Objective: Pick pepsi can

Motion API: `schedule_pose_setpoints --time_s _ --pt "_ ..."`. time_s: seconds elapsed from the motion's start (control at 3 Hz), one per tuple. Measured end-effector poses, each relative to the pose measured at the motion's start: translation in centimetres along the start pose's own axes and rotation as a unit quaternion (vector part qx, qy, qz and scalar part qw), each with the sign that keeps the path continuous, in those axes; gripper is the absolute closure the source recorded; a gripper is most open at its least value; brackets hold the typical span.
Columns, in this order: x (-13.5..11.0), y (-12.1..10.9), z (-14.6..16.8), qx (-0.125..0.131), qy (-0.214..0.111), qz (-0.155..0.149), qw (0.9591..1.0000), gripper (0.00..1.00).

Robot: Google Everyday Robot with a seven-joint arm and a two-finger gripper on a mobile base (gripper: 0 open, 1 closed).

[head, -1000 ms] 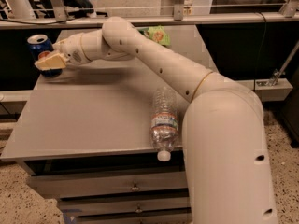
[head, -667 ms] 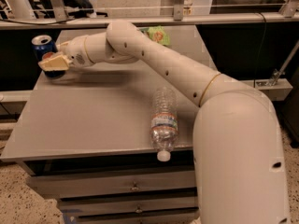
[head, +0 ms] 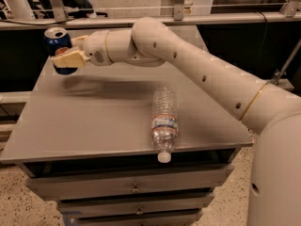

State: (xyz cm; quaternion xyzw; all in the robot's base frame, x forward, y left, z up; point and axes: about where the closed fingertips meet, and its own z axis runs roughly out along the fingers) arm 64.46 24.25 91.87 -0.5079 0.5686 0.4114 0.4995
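Grey bench [head: 94, 126] with drawers [head: 134, 186] underneath fills your view; your tool [head: 63, 56] sits over its far left corner, at the end of the long white arm [head: 197, 74]; it is clenched on the pepsi can [head: 56, 39], which stands upright in the grip, silver top showing; a clear plastic bottle [head: 164, 119] lies on its side well apart, its cap at the bench's front edge.
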Motion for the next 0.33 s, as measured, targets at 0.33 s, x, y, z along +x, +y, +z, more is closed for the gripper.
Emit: schedule_pose_setpoints --time_s 0.33 --pt "0.05 -0.43 -1.0 0.007 -0.001 0.001 1.0 1.0"
